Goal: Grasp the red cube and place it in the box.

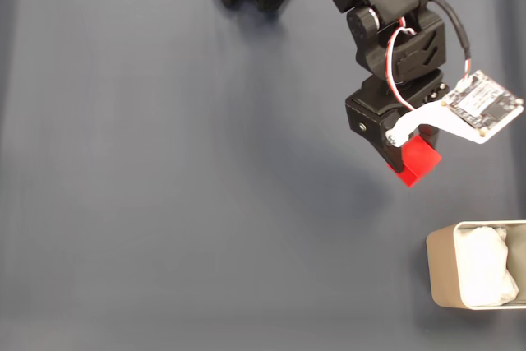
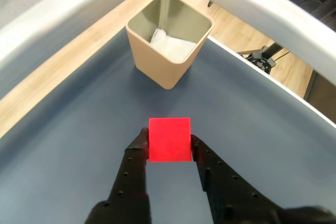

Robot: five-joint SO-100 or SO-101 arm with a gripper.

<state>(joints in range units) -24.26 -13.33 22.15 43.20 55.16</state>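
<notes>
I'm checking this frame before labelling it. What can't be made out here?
- Box: in the fixed view the right edge cuts it off.
- Cube: in the fixed view the arm and its camera bracket cover most of it.
- Tool: in the wrist view the cube hides the finger pads.
- Box floor: in the wrist view white lining covers it.

Red cube (image 2: 169, 139), matte and smooth-faced, pressed between two black plastic fingers (image 2: 135, 166) with a finely grained, dimpled finish; beyond the fingertips, beige box (image 2: 167, 59) with smooth, faintly satin walls and crumpled white lining; beneath the fingers, dull dark grey-blue table surface (image 1: 164, 162), slightly streaked
</notes>
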